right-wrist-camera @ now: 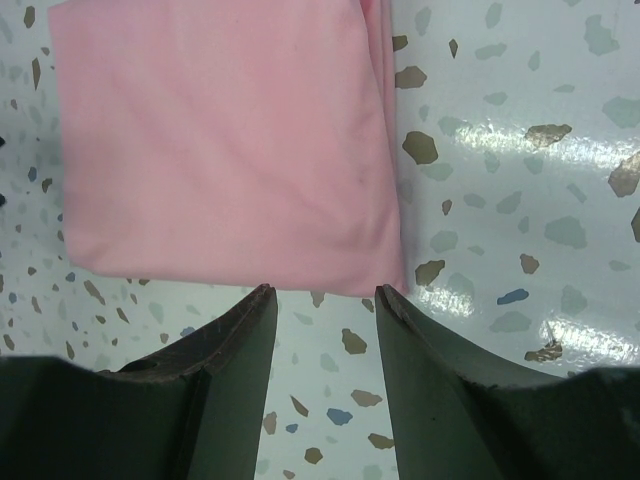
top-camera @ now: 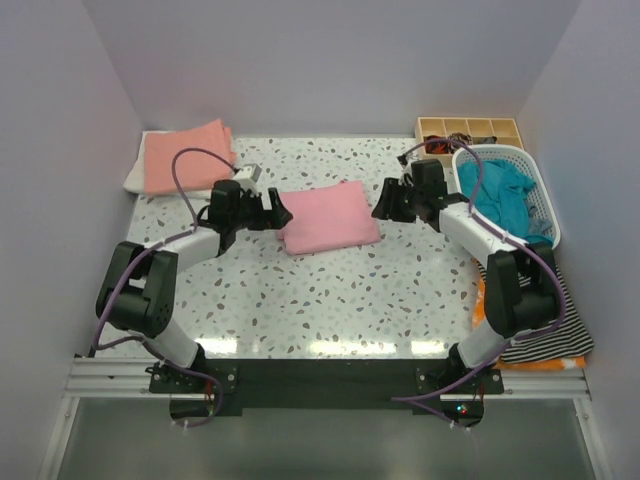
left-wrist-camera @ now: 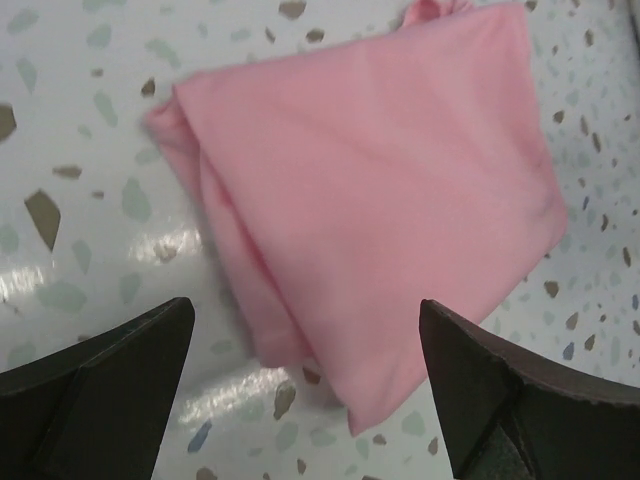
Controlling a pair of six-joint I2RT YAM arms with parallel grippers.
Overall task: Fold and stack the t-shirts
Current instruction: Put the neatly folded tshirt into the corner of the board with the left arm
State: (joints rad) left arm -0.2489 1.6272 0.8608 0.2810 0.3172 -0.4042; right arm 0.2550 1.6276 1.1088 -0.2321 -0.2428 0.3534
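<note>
Now the white basket (top-camera: 541, 196) holds a teal t-shirt (top-camera: 497, 192).

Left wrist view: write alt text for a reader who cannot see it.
A folded light pink t-shirt lies on the speckled white table, filling most of the frame. The left gripper faces its near corner, dark fingers spread wide and holding nothing.
</note>
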